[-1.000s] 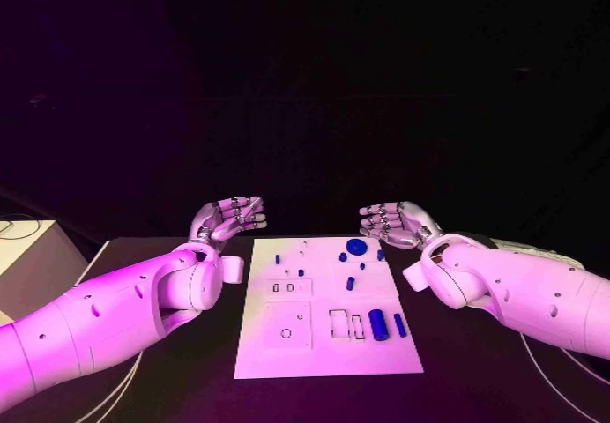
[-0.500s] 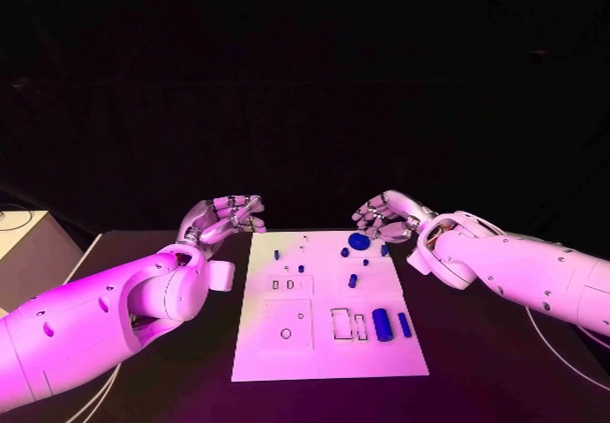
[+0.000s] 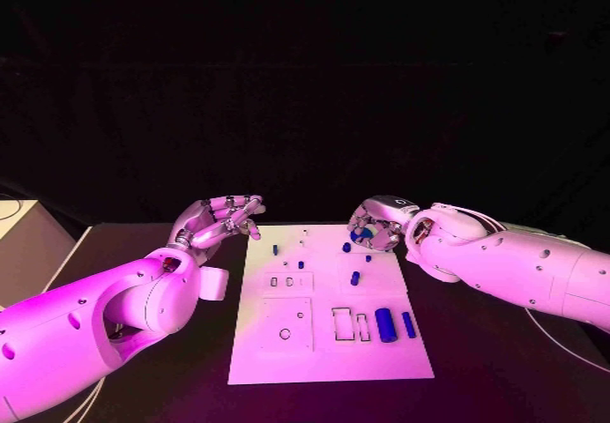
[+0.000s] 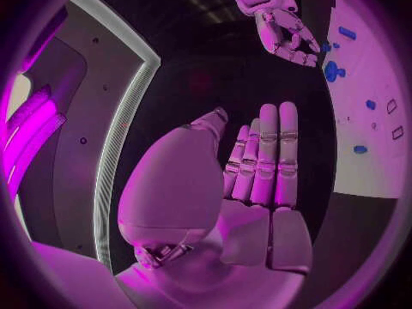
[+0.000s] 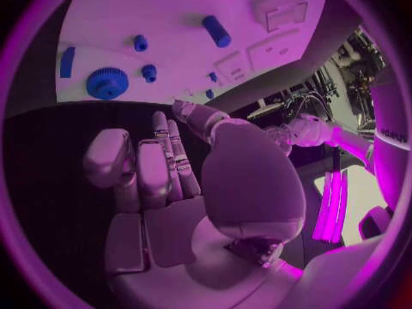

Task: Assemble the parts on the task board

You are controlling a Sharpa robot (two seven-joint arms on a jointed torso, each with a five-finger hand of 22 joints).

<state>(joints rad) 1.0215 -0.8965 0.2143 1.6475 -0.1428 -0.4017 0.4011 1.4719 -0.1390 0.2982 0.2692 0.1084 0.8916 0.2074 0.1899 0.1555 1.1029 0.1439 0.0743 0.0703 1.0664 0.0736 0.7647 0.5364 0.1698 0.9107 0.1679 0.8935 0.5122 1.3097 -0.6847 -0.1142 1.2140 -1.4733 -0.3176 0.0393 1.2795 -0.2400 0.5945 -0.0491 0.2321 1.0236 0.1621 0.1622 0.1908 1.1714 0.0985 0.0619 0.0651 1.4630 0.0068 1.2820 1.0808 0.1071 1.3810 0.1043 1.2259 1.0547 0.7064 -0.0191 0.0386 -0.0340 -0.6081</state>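
Observation:
The white task board point(image 3: 318, 352) lies in the middle of the black table. A blue gear point(image 3: 361, 233) lies at its far right corner, with small blue pegs point(image 3: 345, 248) beside it. Near the right edge a thick blue cylinder point(image 3: 385, 324) and a thin bar point(image 3: 408, 324) lie side by side. My right hand point(image 3: 382, 220) hovers over the gear, fingers curved downward and holding nothing. In the right wrist view the gear point(image 5: 107, 82) sits just beyond the fingertips point(image 5: 161, 120). My left hand point(image 3: 219, 220) hangs left of the board's far corner; its fingers point(image 4: 266, 151) hold nothing.
Rectangular slots point(image 3: 345, 322) and a round hole point(image 3: 285, 333) are cut into the board's near half. A pale box point(image 3: 19, 238) stands at the table's left edge. Bare black table point(image 3: 495, 370) runs along both sides of the board.
My right hand has moved in over the board's far right corner and now covers part of the gear. The left hand has stayed about where it was. The camera has shifted slightly.

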